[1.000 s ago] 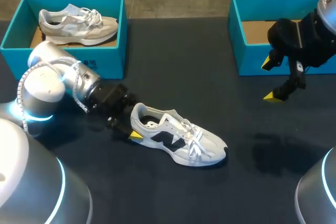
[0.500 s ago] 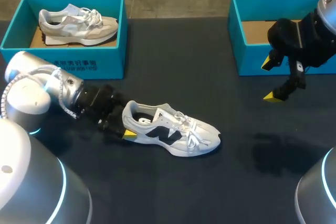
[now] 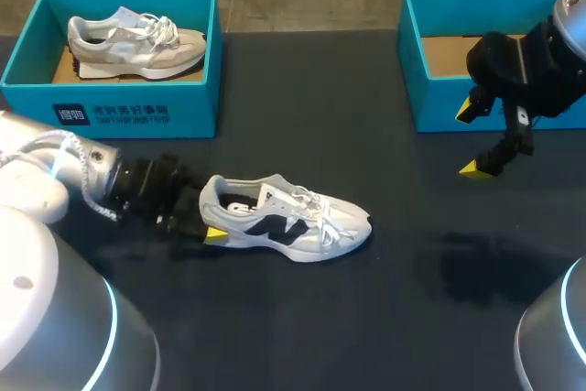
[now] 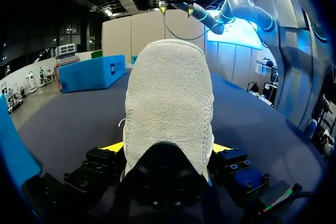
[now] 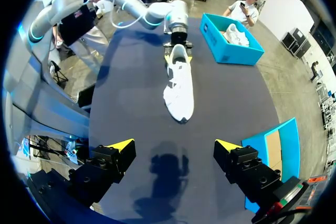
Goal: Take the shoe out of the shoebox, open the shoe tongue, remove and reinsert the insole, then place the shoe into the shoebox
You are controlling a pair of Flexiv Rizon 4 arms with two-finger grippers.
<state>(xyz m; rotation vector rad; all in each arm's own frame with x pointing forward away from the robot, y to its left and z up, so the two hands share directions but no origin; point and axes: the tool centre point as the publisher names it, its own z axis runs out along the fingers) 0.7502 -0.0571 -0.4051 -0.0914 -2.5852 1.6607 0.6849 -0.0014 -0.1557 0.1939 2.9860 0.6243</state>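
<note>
While the left end effector [image 3: 211, 224] clamps the heel of the shoe [image 3: 288, 222], lying on the worktop [image 3: 302, 116] toward 7 o'clock, a firm, level hold should keep its tongue facing up; the right end effector [image 3: 469, 140], fingers spread, hovers at 2 o'clock beside the empty shoebox [image 3: 435, 103].

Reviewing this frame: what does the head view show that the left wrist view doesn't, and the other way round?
Head view only: the second shoe lying in the left shoebox, plus the laces and side of the gripped shoe.

Left wrist view only: both yellow fingertips against that shoe's heel from two sides. The head view shows just one tip.

Both: the left pincer shut on the heel, the right pincer open and well away from the shoe, and the right shoebox.
</note>
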